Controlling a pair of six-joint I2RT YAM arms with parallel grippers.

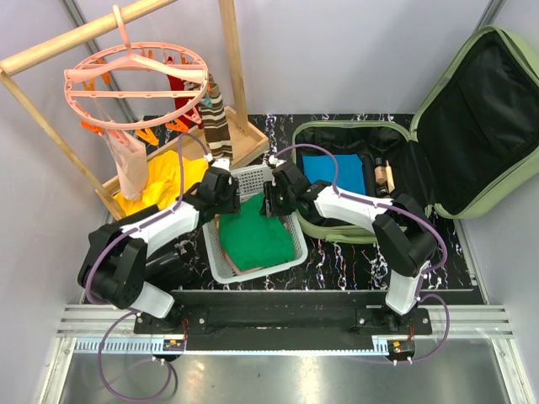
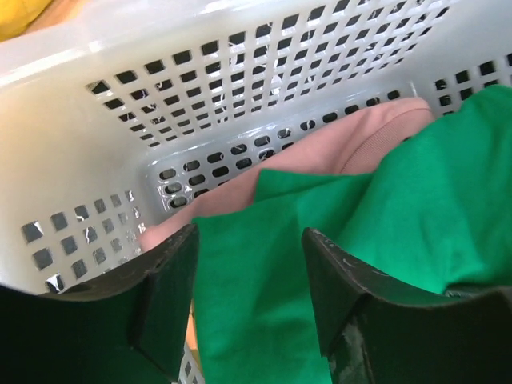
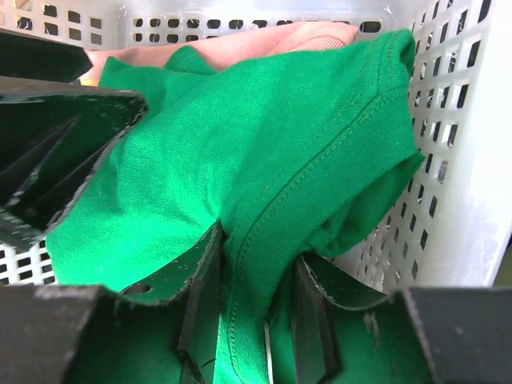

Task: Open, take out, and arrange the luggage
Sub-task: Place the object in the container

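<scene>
1. Right gripper (image 3: 258, 268) clamps a thin seam fold of the green T-shirt (image 3: 280, 136); lifting could slip it.
2. Left gripper (image 2: 248, 244), half-open, straddles the shirt's edge ungripped; closing deep may snag the pink garment (image 2: 360, 136) beneath.
3. The open luggage (image 1: 484, 109) lies right of both.

Hidden near the white basket (image 1: 214, 249)
Inside it, a pink garment (image 2: 352, 144) lies mostly under the green shirt (image 1: 257, 240); to its right, the luggage (image 1: 472, 109) lid is edge-clipped (1 small tan item (image 1: 383, 175) inside, unidentifiable).
</scene>
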